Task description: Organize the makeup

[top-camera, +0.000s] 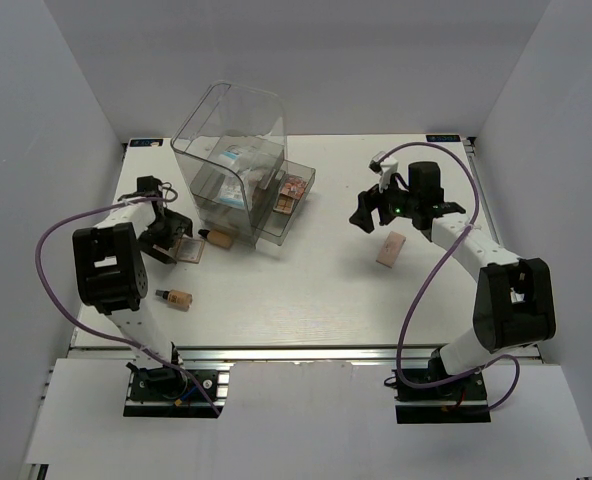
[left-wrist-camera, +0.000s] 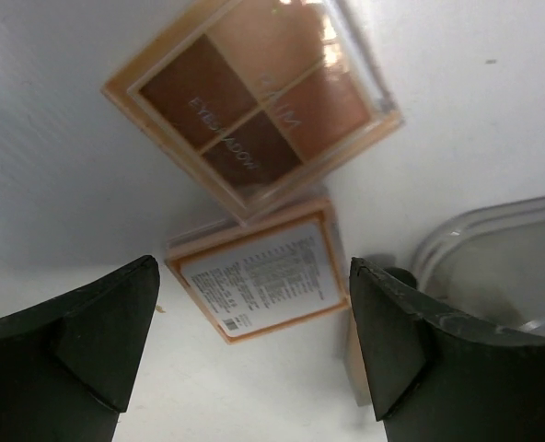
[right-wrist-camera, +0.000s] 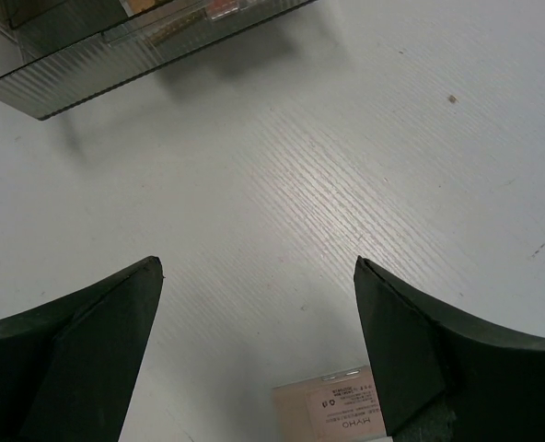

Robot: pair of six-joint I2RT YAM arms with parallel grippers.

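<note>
My left gripper (top-camera: 169,238) is open, low over a brown eyeshadow palette (top-camera: 188,249) at the table's left. In the left wrist view my fingertips (left-wrist-camera: 134,304) flank an orange-edged case with a white label (left-wrist-camera: 259,281); the brown palette (left-wrist-camera: 254,97) lies just beyond it. A tan foundation bottle (top-camera: 219,238) lies right of it, partly behind my right finger (left-wrist-camera: 353,364). A second bottle (top-camera: 179,298) lies nearer me. My right gripper (top-camera: 369,215) is open and empty above the table; a pink palette (top-camera: 391,250) lies just behind its fingers (right-wrist-camera: 332,416).
The large clear box (top-camera: 231,135) stands at the back centre with white-and-blue packets (top-camera: 234,160) inside. One of its drawers is pulled out and holds palettes. A drawer's edge shows in both wrist views (left-wrist-camera: 493,226) (right-wrist-camera: 116,64).
</note>
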